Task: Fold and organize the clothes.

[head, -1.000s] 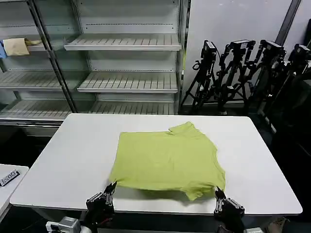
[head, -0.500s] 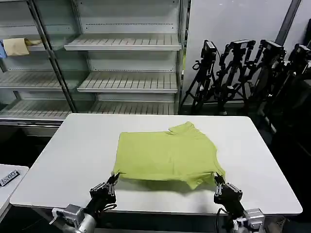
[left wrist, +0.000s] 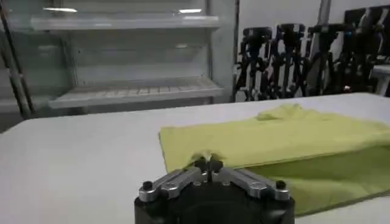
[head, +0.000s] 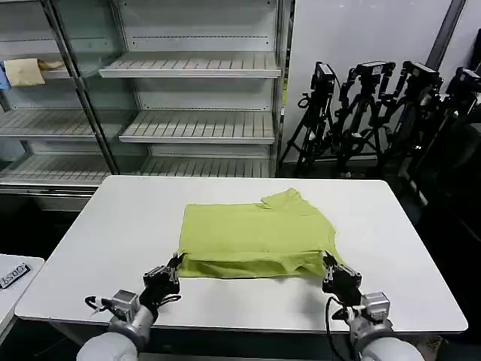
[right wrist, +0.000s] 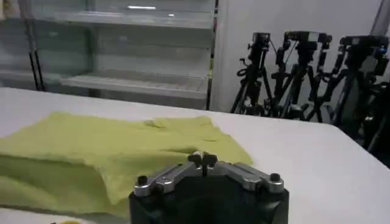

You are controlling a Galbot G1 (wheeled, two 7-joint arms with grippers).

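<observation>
Lime T-shirt flat mid white table, near hem lifted, partly folded back. L gripper pinching shirt's near-left corner, R gripper pinching near-right corner, both clamped.

T-shirt graphic: the lime T-shirt shows plain green all over; its printed side is hidden.
Folded layer: what lies under the raised near hem, along the table's near edge, is covered.
Left gripper: fingertips pressed together at the shirt's near-left corner; probably pinching cloth, too small to confirm.
Right gripper: same at the near-right corner.
Shirt in left wrist view: cut off by the picture's edge.
</observation>
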